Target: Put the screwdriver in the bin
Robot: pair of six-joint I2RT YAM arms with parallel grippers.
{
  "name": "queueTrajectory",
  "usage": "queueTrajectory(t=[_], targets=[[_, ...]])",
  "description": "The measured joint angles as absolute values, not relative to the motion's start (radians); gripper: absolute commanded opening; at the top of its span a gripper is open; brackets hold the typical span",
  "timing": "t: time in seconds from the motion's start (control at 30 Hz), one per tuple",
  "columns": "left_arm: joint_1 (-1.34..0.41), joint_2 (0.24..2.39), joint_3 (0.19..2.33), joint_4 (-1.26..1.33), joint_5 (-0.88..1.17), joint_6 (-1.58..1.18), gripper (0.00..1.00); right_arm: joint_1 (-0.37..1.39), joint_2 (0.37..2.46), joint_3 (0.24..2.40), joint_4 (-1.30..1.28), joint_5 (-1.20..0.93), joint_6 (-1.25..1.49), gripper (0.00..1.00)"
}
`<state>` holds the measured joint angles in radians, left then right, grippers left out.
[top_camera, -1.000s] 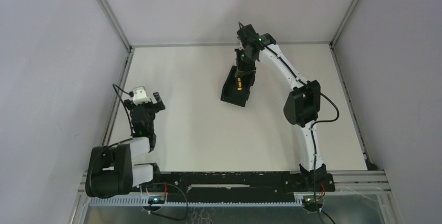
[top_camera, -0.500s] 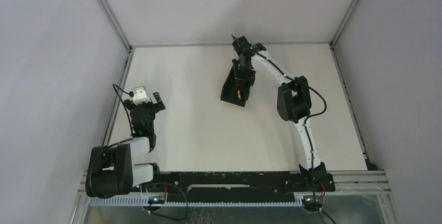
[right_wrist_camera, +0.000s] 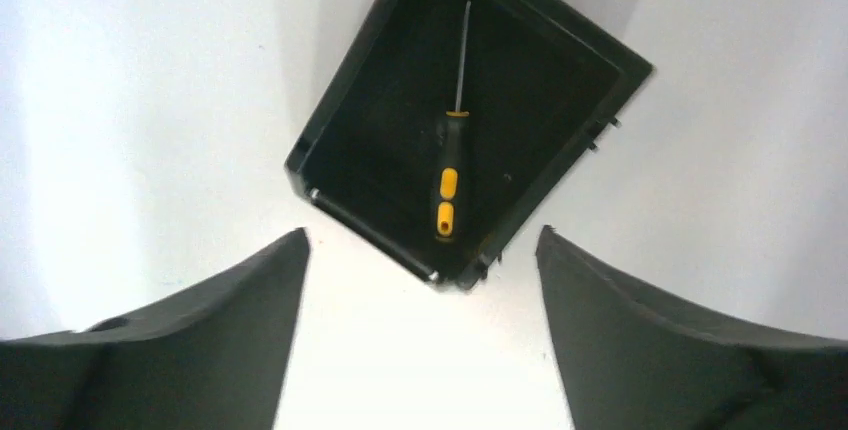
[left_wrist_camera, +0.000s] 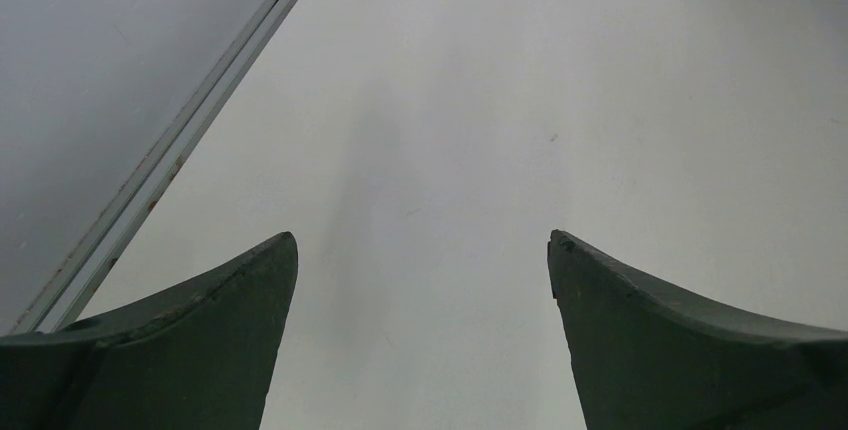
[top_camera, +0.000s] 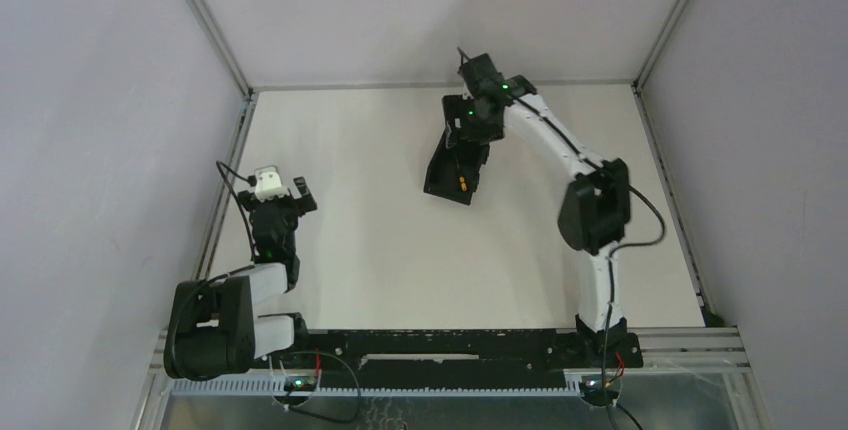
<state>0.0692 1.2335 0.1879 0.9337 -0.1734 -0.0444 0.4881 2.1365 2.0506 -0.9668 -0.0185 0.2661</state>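
Note:
The screwdriver (right_wrist_camera: 447,185), slim with a yellow and black handle, lies loose on the floor of the black bin (right_wrist_camera: 345,95). Its thin shaft points toward the bin's far wall. In the top view the bin (top_camera: 436,164) sits at the table's middle back, with the screwdriver's (top_camera: 462,183) yellow handle near its front end. My right gripper (right_wrist_camera: 422,235) hangs open above the bin, with nothing between its fingers (right_wrist_camera: 250,300). From above, my right gripper (top_camera: 468,126) is over the bin's far end. My left gripper (left_wrist_camera: 422,240) is open and empty over bare table at the left (top_camera: 281,193).
A metal rail (left_wrist_camera: 170,160) runs along the table's left edge, close to the left gripper. Grey walls close in the table on the left, back and right. The right arm's elbow (top_camera: 596,208) stands to the right of the bin.
My right gripper went from shut on the screwdriver to open. The screwdriver dropped and now lies in the bin. The right arm's elbow swung right. The left arm stayed still.

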Motion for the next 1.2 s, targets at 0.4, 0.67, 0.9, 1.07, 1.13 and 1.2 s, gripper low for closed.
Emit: queueTrajectory(t=[0.4,0.67,0.9,1.07,1.13,1.2], targets=[[0.069,1.234,0.188,0.933,-0.174,-0.044,1.0,0.47,1.389,1.394,-0.59,0.029,0.21,1.0],[0.069,1.234,0.188,0.933,-0.173,-0.044,1.0,0.434,1.131,0.92,-0.398,0.064,0.215,1.0],[0.069,1.234,0.188,0.933,-0.173,-0.044,1.0,0.429,0.935,0.636,-0.262,0.138,0.251,1.0],[0.069,1.234,0.188,0.933,-0.173,-0.044,1.0,0.413,0.839,0.498,-0.186,0.165,0.293,1.0],[0.069,1.234,0.188,0.933,-0.173,-0.044,1.0,0.408,0.803,0.45,-0.165,0.174,0.307,1.0],[0.069,1.234,0.188,0.933,-0.173,-0.044,1.0,0.403,0.773,0.416,-0.154,0.181,0.319,1.0]])
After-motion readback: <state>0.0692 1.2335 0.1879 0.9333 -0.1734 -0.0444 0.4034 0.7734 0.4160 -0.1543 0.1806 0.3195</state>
